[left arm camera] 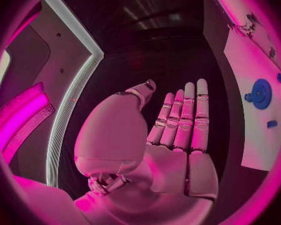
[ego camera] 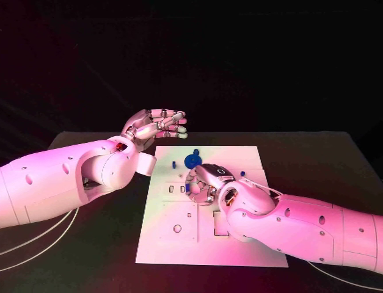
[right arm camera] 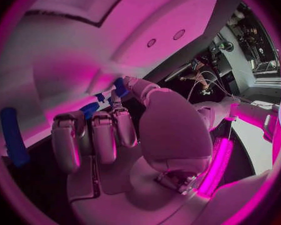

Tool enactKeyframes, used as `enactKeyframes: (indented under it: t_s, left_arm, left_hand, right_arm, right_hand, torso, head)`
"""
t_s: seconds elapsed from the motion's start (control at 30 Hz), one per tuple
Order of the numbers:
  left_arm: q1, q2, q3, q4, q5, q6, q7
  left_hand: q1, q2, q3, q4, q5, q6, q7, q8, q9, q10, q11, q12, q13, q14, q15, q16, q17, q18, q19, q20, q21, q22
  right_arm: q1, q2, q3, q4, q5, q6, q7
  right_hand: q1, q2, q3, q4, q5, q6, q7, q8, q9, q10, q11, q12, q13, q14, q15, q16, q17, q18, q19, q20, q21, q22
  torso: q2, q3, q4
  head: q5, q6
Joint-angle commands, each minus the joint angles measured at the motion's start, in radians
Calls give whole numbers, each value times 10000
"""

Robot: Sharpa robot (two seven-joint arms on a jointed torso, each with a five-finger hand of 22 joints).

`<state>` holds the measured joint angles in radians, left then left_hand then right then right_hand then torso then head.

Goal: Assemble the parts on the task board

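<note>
the right hand (ego camera: 207, 180) lies nearest, low over the middle of the task board (ego camera: 244, 244), one white plate on the black table (ego camera: 332, 159). in the right wrist view its fingers (right arm camera: 93, 135) are curled above the board, and a small blue part (right arm camera: 120, 87) shows at the fingertips between thumb and finger; whether it is truly pinched cannot be told. a second blue piece, a long bar (right arm camera: 12, 135), lies flat on the board to one side of that hand, apart from it.

just beyond the right hand, on the far half of the board, one round blue disc (ego camera: 192, 160) stands, with a small blue piece (ego camera: 173, 163) close beside it. the left wrist view shows the same disc (left arm camera: 261, 93) and one more small blue block (left arm camera: 272, 123) near it, on the board.

farthest, the left hand (ego camera: 156, 125) is raised above the table past the board's far left corner, holding nothing, its fingers (left arm camera: 185, 115) straight and side by side, thumb apart.
</note>
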<state>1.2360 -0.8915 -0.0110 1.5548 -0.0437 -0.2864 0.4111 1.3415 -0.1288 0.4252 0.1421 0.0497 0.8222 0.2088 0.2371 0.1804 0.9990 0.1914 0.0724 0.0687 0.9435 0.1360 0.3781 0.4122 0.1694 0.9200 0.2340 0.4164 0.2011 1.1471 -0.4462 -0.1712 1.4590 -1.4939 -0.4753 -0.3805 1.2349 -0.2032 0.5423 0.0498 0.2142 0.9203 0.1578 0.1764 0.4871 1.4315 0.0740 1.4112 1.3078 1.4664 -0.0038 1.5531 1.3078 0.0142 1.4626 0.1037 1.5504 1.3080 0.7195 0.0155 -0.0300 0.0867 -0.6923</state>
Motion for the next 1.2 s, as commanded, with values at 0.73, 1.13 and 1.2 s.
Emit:
enactKeyframes:
  t_s: [0.73, 1.13, 1.2]
  left_arm:
    - [6, -29, 7, -165, -672, 344, -940]
    - [21, -81, 11, -695, -4310, 2028, -4356]
    - [27, -79, 12, -725, -4832, 2202, -4894]
  left_hand:
    - [-230, 13, -83, 63, 37, -98, 385, -50, 43, 158, -82, 128, 103, 451, -128, 730, 411, 132, 158, -120, 453, 240]
    - [-358, 102, -987, 1391, 65, -500, -291, 2877, 1775, -258, -873, 6130, 3999, 3787, -983, 9665, 7565, -17, 1688, -999, 6392, 4493]
    - [-466, 225, -1036, 1456, 52, -576, -333, 3154, 1948, -483, -928, 6929, 4505, 4324, -1030, 10225, 8358, -200, 2269, -1048, 7350, 5744]
  right_arm:
    - [52, -637, 22, 429, 325, -1102, 1257]
    - [761, -2325, 143, 1321, 3518, -1390, 3580]
    - [874, -2605, 153, 1485, 3863, -1338, 3621]
  right_hand:
    - [810, 101, -2821, 979, -1259, -682, 233, -679, -661, -280, 224, -234, 895, 906, 261, -71, 2058, -40, 830, 245, -161, 2407]
    - [1365, 304, -2838, 1161, -786, -685, 262, -671, -753, -586, 250, -504, 640, 811, 287, -242, 1713, 175, 289, 275, -970, 1942]
    - [1373, 307, -2826, 1171, -747, -669, 257, -655, -753, -588, 245, -504, 639, 810, 282, -246, 1708, 177, 285, 272, -978, 1939]
  torso:
    - [-32, 6, -8]
    - [-249, 23, -86]
    - [-299, 32, -96]
  head:
    - [-43, -15]
    - [26, -78]
    - [64, -101]
